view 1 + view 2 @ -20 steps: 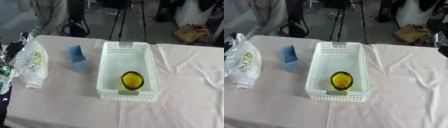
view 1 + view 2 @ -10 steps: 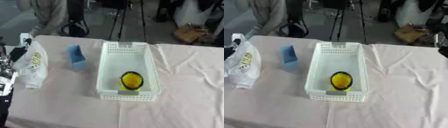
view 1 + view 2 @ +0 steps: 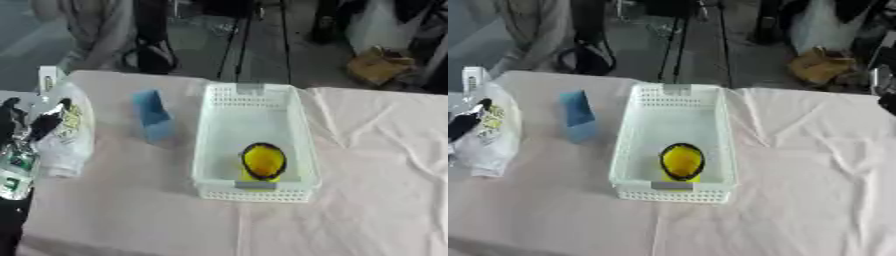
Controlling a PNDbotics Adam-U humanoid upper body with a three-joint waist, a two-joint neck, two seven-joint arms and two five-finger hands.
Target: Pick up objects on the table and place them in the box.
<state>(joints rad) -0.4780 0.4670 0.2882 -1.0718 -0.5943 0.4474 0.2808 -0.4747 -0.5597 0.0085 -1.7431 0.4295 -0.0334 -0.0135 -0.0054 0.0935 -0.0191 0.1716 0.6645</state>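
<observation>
The left hand (image 3: 35, 125) lies on the white bag (image 3: 68, 135) at the table's left edge, whether gripping I cannot tell, and the box (image 3: 254, 100) sits to its right.

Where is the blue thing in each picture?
Left eye view: the blue thing stands left of the basket, above the middle.
Right eye view: it sits further left, also beside the basket.
Shared landmark: the white basket with a yellow thing inside.

L robot hand (image 3: 35, 125) cut off at edge, grip on bag (image 3: 70, 135) unclear.
</observation>
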